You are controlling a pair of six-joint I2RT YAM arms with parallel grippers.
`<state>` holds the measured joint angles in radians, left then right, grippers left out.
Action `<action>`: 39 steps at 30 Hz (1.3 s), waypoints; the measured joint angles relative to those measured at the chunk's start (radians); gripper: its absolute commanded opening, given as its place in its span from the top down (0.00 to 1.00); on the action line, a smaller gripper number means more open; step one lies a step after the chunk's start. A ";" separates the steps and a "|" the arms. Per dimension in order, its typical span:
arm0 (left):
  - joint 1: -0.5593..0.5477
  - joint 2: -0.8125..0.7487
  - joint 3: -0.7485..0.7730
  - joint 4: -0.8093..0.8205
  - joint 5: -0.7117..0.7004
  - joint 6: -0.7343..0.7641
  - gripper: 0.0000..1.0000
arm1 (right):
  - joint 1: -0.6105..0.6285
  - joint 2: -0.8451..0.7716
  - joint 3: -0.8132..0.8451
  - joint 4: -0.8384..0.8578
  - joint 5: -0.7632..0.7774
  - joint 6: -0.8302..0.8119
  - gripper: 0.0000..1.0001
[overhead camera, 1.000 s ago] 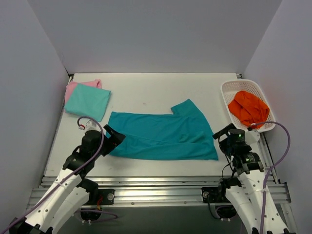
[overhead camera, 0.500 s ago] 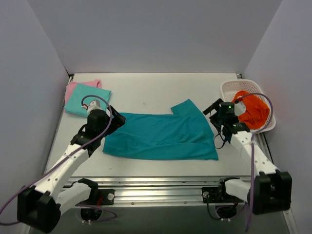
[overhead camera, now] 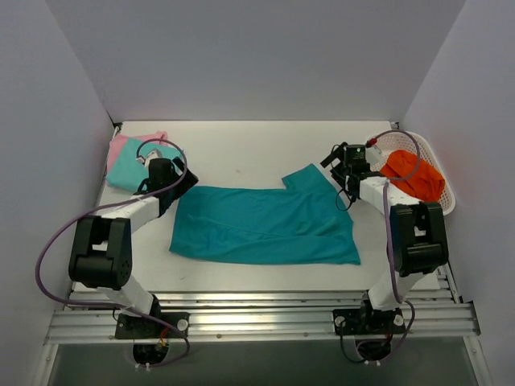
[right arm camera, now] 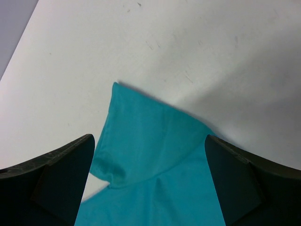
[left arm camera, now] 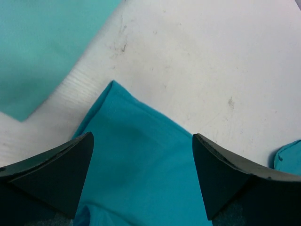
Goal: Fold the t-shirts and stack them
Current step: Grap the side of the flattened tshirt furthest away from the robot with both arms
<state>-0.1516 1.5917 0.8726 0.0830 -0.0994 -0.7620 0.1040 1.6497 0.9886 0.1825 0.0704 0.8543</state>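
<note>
One smooth deep-teal t-shirt [overhead camera: 265, 225], flat on scuffed white table [overhead camera: 241, 149].

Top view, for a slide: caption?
Left gripper and right gripper, open, over teal shirt's far corners; folded shirts left, basket right.

Mid-table on your white table [overhead camera: 241, 149]: deep teal soft-cloth t-shirt [overhead camera: 265, 229], lying flat.
Far left: folded aqua-mint cloth t-shirt [overhead camera: 129, 170] on top of the pink cloth t-shirt [overhead camera: 119, 146].
Far right: white plastic lattice basket [overhead camera: 447, 189], crumpled orange cloth [overhead camera: 412, 177] inside.
Left gripper [left arm camera: 142, 155] is over the teal shirt's far-left corner, right gripper [right arm camera: 148, 160] over its far-right corner.
</note>
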 measured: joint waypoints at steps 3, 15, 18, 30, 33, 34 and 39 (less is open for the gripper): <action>0.038 0.089 0.041 0.048 0.039 0.004 0.04 | -0.002 0.111 0.092 0.022 0.001 -0.008 0.00; 0.077 0.194 0.110 0.125 0.143 0.008 0.02 | -0.019 0.516 0.465 0.076 0.000 -0.077 0.01; 0.078 0.193 0.110 0.137 0.153 0.009 0.02 | -0.019 0.554 0.512 0.096 -0.005 -0.091 0.01; 0.084 0.179 0.109 0.157 0.169 0.008 0.02 | 0.029 0.473 0.345 0.219 -0.008 -0.097 0.02; 0.084 0.179 0.109 0.164 0.177 0.007 0.02 | 0.068 0.448 0.306 0.223 -0.007 -0.099 0.04; 0.084 0.179 0.109 0.165 0.180 0.007 0.01 | 0.082 0.445 0.301 0.226 -0.006 -0.100 0.05; 0.084 0.177 0.105 0.169 0.185 0.007 0.01 | 0.130 0.439 0.284 0.240 0.001 -0.104 0.13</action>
<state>-0.0681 1.7687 0.9775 0.2520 0.0853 -0.7551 0.2340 2.0884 1.2724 0.4229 0.0711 0.7502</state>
